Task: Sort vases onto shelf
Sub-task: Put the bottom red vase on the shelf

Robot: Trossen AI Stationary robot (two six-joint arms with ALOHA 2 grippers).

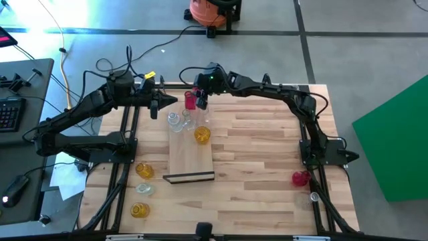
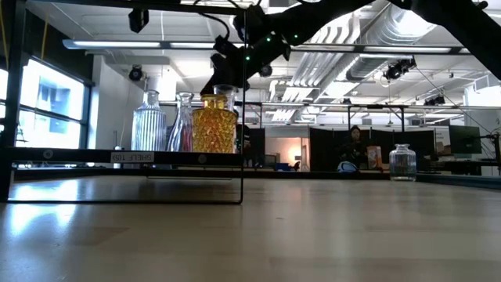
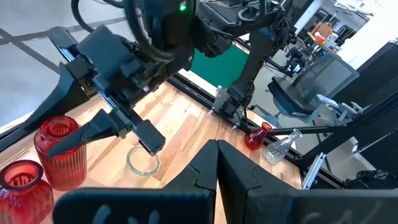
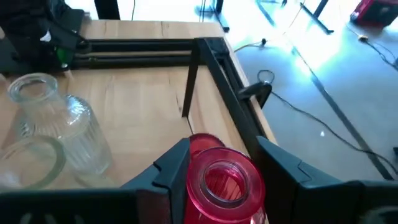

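My right gripper (image 1: 198,100) reaches over the far end of the shelf (image 1: 190,157) and is part open around a red vase (image 4: 221,180). A second red vase (image 4: 204,140) stands just beyond it. Three clear vases (image 1: 175,120) (image 1: 188,119) and an amber vase (image 1: 202,135) stand on their bases at the shelf's far end. My left gripper (image 1: 167,105) hangs shut and holding nothing, left of them above the table. In the left wrist view the two red vases (image 3: 59,149) (image 3: 22,183) stand side by side. My right gripper has the red vase's upper part (image 4: 194,177), beside its mouth, between the two open fingers, one on each side. The fingers come slanting down from the table's right. The vase stands upright. Whether its base is off the surface I cannot tell.
Two amber vases (image 1: 144,170) (image 1: 138,210) and a clear vase (image 1: 143,189) stand by the table's left rail. A red vase (image 1: 300,178) and a clear vase (image 1: 313,197) stand near the right rail. The shelf's near half is bare wood, ending in a dark strip (image 1: 189,177).
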